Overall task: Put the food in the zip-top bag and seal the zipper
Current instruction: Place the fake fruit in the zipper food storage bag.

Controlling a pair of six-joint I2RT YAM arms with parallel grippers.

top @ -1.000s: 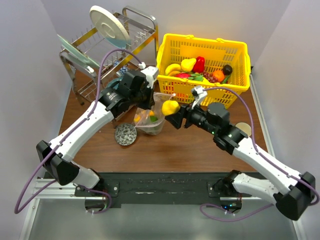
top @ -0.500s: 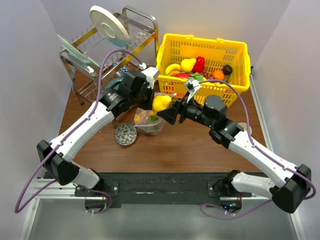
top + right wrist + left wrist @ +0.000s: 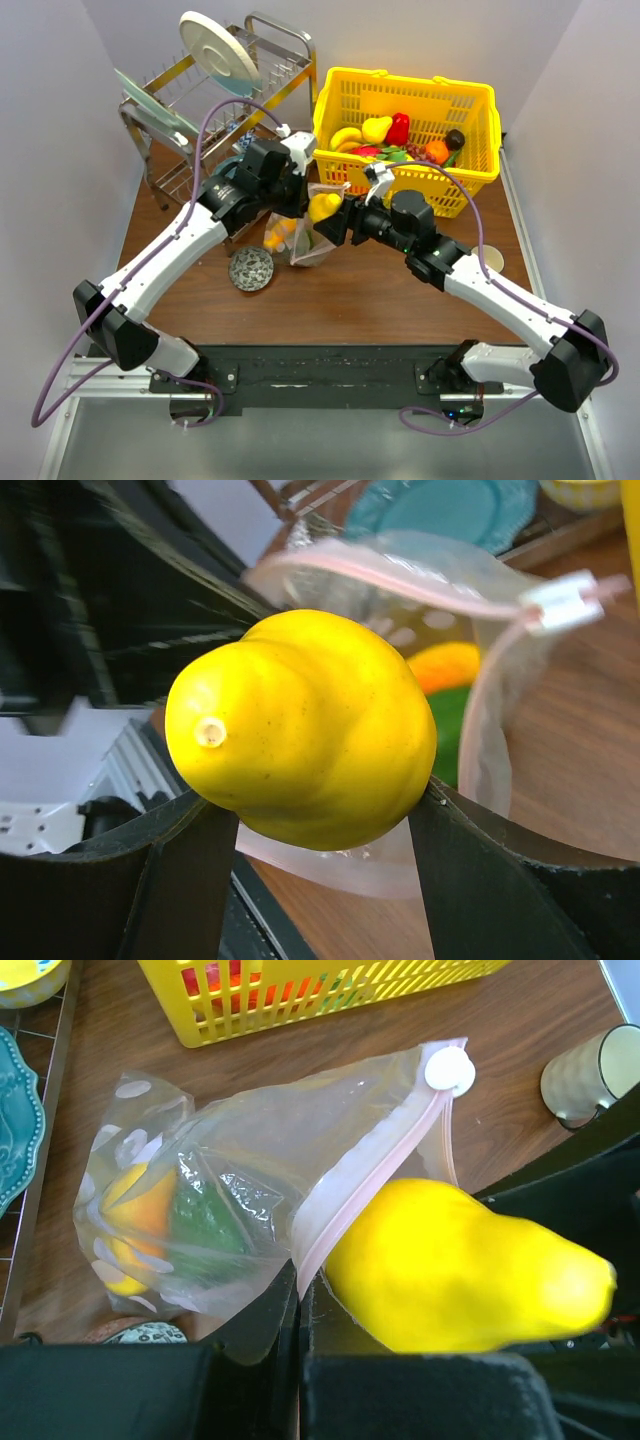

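Note:
The clear zip-top bag (image 3: 303, 243) stands on the brown table, its mouth held up by my left gripper (image 3: 298, 1290), which is shut on the pinkish zipper (image 3: 360, 1195) strip. A white slider (image 3: 449, 1068) sits at the strip's far end. Inside the bag lie an orange piece (image 3: 135, 1210) and a green piece (image 3: 205, 1225). My right gripper (image 3: 315, 810) is shut on a yellow pear (image 3: 310, 725), stem end toward the camera, right at the bag's open mouth (image 3: 480, 740). From above, the pear (image 3: 322, 207) hangs over the bag between both grippers.
The yellow basket (image 3: 400, 82) behind holds a banana, a red pepper, grapes and other food. A wire dish rack (image 3: 200, 110) with plates stands at the back left. A patterned round dish (image 3: 251, 267) lies left of the bag, and a cup (image 3: 490, 262) sits to the right.
My right gripper has carried the yellow pear leftward to the bag's mouth. The left gripper has kept its hold; the bag's folds have shifted.

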